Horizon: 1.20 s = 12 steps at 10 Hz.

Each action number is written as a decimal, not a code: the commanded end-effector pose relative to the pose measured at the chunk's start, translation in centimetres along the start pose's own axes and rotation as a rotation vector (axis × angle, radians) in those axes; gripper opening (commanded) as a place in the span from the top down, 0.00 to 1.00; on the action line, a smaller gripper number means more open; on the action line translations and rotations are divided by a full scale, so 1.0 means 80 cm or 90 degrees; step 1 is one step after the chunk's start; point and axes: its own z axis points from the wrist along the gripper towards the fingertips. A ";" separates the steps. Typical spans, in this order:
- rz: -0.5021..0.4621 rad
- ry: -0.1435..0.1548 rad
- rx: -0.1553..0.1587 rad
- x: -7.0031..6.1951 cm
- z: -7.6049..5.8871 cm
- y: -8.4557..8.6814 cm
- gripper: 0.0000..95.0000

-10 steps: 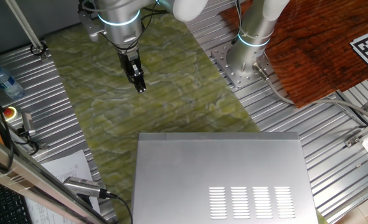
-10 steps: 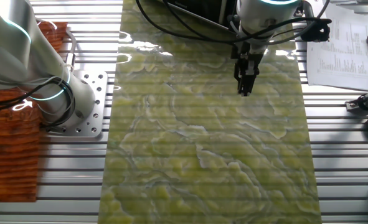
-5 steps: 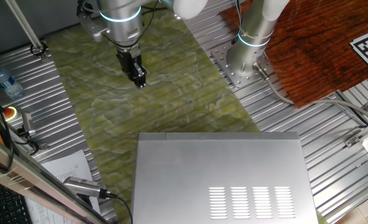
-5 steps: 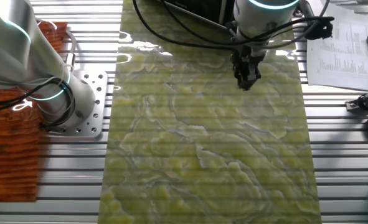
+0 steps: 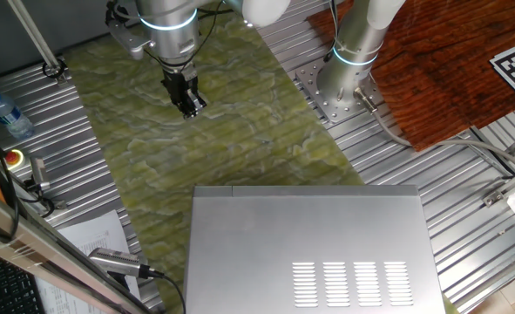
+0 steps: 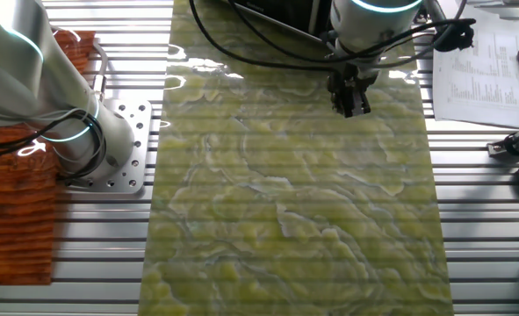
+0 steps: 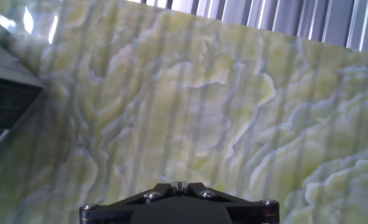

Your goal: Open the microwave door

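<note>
- While the gripper [image 5: 188, 108] hangs above the green mat [image 5: 205, 122] at upper left, well apart from the microwave [image 5: 314, 249], the approach wants a descent to the front edge.
- Fingers [image 6: 351, 104]: apparently closed together, nothing held; the views are too small to be sure.
- Microwave door [image 5: 305, 187]: one, shut, a thin strip along the box's far edge; find its free edge before pulling.
- Vent blocks [image 5: 353, 283]: four.
- Table [image 5: 453, 227]: one.

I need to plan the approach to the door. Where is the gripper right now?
In one fixed view the gripper hangs over the green marbled mat, well apart from the microwave at the bottom edge.
</note>
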 end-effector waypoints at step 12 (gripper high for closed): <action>-0.127 -0.023 0.029 -0.021 -0.031 0.040 1.00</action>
